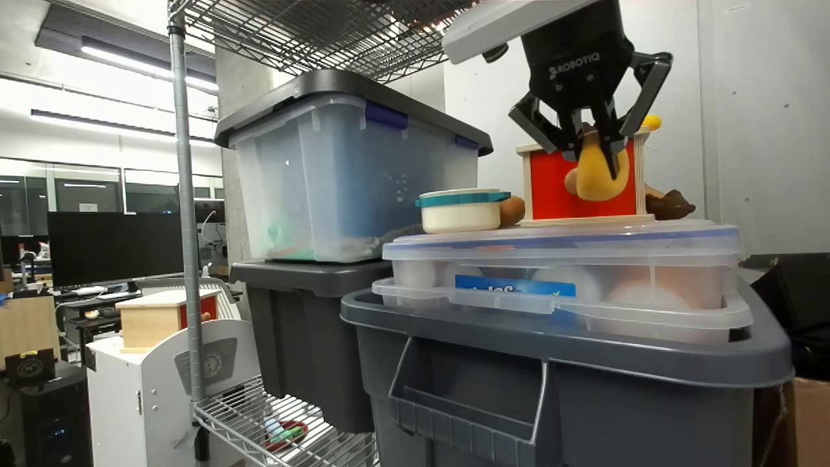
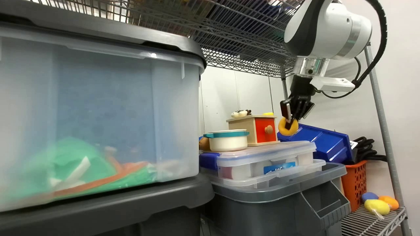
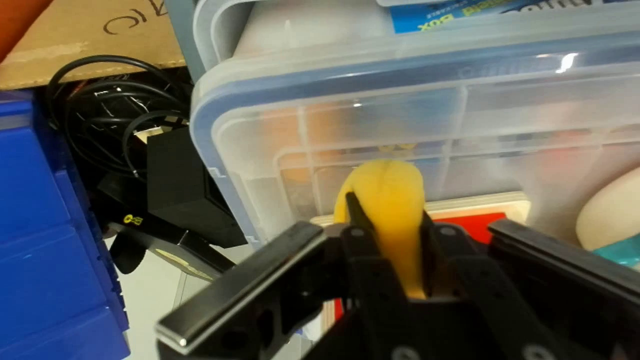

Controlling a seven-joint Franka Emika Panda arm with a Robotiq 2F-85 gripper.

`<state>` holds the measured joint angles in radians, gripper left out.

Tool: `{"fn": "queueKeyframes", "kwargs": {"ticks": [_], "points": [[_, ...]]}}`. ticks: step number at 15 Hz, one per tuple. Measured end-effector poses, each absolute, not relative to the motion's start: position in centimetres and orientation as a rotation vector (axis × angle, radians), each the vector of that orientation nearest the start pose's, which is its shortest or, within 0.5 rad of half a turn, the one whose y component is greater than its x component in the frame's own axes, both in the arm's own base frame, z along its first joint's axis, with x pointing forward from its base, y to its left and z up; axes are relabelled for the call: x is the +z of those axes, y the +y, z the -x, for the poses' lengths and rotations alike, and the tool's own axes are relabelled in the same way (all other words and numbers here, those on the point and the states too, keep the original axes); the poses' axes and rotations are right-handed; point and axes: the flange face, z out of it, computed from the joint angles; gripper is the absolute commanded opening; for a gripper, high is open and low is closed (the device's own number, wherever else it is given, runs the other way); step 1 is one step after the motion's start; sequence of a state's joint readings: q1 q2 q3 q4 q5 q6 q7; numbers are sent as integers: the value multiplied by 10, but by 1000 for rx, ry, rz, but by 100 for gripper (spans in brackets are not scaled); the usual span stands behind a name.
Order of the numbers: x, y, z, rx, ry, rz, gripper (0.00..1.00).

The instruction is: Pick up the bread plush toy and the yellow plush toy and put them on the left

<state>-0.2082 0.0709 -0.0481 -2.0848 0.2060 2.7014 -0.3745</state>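
My gripper (image 3: 387, 215) is shut on the yellow plush toy (image 3: 387, 187), squeezing it between the two fingers. The toy is smooth, soft and bulges out past the fingertips. In both exterior views the gripper (image 1: 596, 152) (image 2: 292, 119) holds the yellow plush toy (image 1: 598, 178) (image 2: 286, 127) in the air, above the clear lidded box and by the red front of a wooden box. The bread plush toy is not clearly seen. A brown rounded thing (image 1: 512, 211) (image 2: 204, 143), partly hidden by a white pot, shows in both exterior views; I cannot tell whether it is the bread.
The clear lidded box (image 1: 564, 240) stands on a grey bin (image 1: 648, 402). On it are the white and teal pot (image 1: 460, 211) and the red-fronted wooden box (image 2: 252, 131). A dark brown lump (image 1: 671, 205) lies behind. A tall bin (image 1: 363, 175) and wire shelf (image 2: 242, 36) bound the space.
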Motion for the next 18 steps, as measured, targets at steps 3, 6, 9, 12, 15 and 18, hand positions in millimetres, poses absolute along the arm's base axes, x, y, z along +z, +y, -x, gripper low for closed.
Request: {"fn": "queueKeyframes", "kwargs": {"ticks": [3,6,9,12,15,18], "points": [[457,-132,-575,-874,10,3052,5],[467,-104,-572,-893,-60,3032,5],[480,-76,-570,-919,-130,3009,5],[487,-53,-570,-932,-187,2990,5],[488,-40,-571,-931,-221,2981,5],[484,-34,-576,-923,-240,2982,5]]}}
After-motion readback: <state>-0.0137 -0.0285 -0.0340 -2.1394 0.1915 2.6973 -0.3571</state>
